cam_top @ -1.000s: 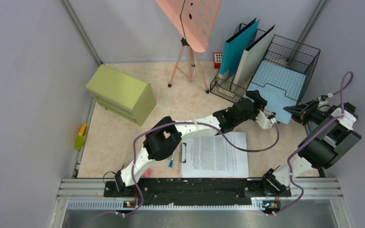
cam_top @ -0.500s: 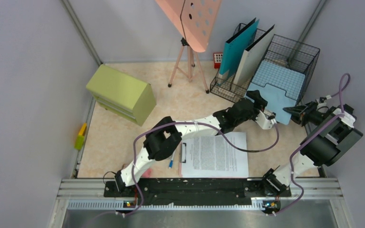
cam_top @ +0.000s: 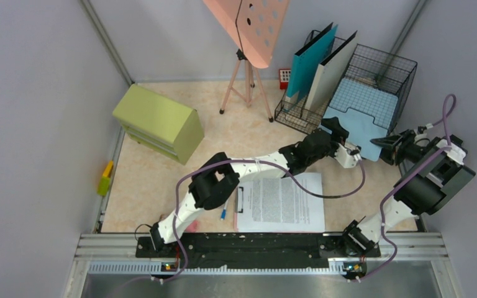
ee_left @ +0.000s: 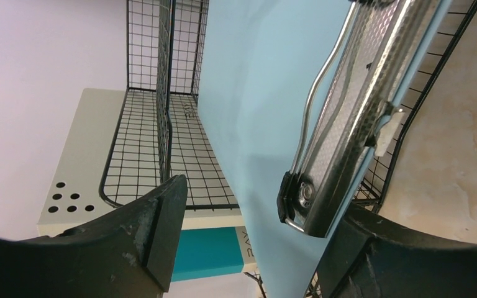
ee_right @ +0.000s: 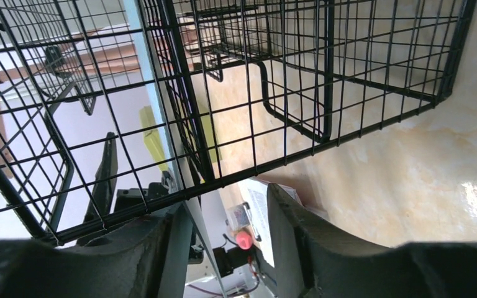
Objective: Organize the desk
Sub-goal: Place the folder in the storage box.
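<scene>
Bench (cam_top: pixel 155 180): pale marbled top, occupying the middle of the top view between grey walls, with a black-and-silver rail (cam_top: pixel 261 245) running along its lower edge.

- Printed sheet (cam_top: pixel 279 202): lying flat at lower centre, just above the rail; a pen (cam_top: pixel 223 211) with a blue tip is lying just beside its left edge.
- Yellow-green block (cam_top: pixel 105 178): sitting at the far left edge of the bench.
- Left gripper (cam_top: pixel 355 153): reaching to right of centre, at the lower corner of a light blue clipboard (cam_top: pixel 363 112). In the wrist view the left gripper (ee_left: pixel 258 205) is standing wide apart with the board and its metal clip (ee_left: pixel 341 118) passing between the jaws; the left finger (ee_left: pixel 161 230) is standing clear of the board, so no grip is showing.
- Right gripper (cam_top: pixel 382 144): meeting the same board from the right. In its own view the right gripper (ee_right: pixel 227 202) is parted, the board's thin pale edge running between the jaws with a gap on one side.
- Wire basket (cam_top: pixel 404 71): standing at upper right, the blue clipboard leaning out of it toward the bench.
- Green drawer cabinet (cam_top: pixel 158 122): standing at left of centre.
- Wire file rack (cam_top: pixel 289 118): holding a teal binder (cam_top: pixel 310 59) and a white binder (cam_top: pixel 335 71) upright, left of the basket.
- Pink music stand (cam_top: pixel 248 31): standing on its tripod at top centre.
</scene>
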Tool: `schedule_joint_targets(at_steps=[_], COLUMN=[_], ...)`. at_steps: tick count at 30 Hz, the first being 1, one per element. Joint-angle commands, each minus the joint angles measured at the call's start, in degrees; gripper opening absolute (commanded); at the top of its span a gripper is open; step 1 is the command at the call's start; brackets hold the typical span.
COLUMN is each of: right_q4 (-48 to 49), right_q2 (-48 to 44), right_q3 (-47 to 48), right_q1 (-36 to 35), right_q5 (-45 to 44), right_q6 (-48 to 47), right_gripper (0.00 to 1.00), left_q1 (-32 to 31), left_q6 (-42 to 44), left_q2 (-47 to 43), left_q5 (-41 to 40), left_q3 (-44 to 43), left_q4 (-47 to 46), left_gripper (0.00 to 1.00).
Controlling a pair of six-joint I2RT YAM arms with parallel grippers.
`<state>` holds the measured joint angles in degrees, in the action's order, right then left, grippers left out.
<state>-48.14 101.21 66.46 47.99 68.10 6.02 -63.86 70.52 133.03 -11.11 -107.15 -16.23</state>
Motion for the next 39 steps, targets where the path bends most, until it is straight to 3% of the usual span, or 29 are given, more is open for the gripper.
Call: schedule_joint_targets(at_steps=[1,11,29,39], right_q4=[-3.1,-13.2,-36.7,-38.1], right_q2=[0.0,-2.9,-1.2,-7.2], right_q3=[4.8,12.3,19.5,20.2], right_q1=[-0.4,0.2,5.1,4.1], right_q5=[-8.0,-10.3,-7.8,-17.0], right_q6=[-5.6,-13.7,-38.2,-46.0], right_gripper=[0.49,0.71,0.74,0.74], left_q1=[0.4,0.4,0.4,0.6], left_q6=[-2.1,-6.3,-11.9,-19.5], left_q2=[-5.0,-8.9,-14.3,-20.6], left_q5=[-2.2,-3.9,-7.1,-8.7], left_q3=[1.0,4.6,15.1,18.6], left_q4=[-8.1,-5.8,-4.3,4.5], left_gripper=[0.74,0.77,0.86,0.89])
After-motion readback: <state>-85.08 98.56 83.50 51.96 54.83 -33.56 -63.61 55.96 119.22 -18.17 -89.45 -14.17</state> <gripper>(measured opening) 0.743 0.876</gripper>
